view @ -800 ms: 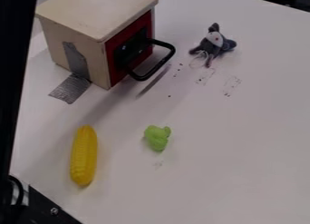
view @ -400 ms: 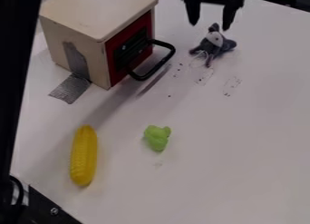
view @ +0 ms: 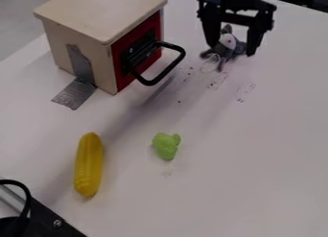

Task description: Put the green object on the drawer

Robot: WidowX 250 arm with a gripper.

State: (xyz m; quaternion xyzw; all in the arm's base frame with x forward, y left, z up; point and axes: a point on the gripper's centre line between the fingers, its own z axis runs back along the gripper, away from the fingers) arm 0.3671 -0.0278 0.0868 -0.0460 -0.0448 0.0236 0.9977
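The green object (view: 167, 146) lies on the table (view: 224, 193), in front of the drawer (view: 102, 15) and to the image-right of the corn (view: 89, 165), well apart from both. Its two-lobed end points toward the top of the view, its narrower rounded end toward the bottom; the long axis runs nearly up and down the view, with a slight lean. The end effector (view: 232, 49) is wide open by the plush toy (view: 228, 42), its fingers to either side of it in view, and seems to hold nothing. The step in hand looks to be reaching the green object: best centre over its middle, come straight down and close on its long sides — that finger spread already suits them. Gripping the lobes could make it roll. Then lift high — clear of the handle (view: 171, 70) — and set it down gently on the drawer's flat top.
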